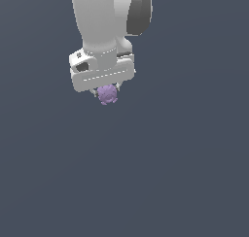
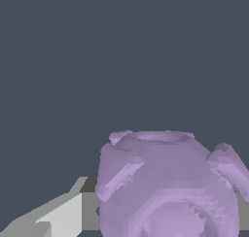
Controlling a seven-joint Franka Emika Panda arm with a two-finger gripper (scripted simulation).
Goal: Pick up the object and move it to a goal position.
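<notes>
The object (image 1: 107, 93) is a small light-purple knobby lump. It sits right under my white gripper (image 1: 106, 91), between the short fingers, which show only as small tips at its sides. In the wrist view the object (image 2: 168, 187) fills the near part of the picture, with one grey-white finger (image 2: 63, 214) pressed against its side; the other finger is mostly hidden behind it. The gripper is shut on the object. No surface contact shows beneath it in the exterior view.
The white arm (image 1: 104, 22) comes in from the upper part of the exterior view. All around is a plain dark grey-blue background with no other things or edges visible.
</notes>
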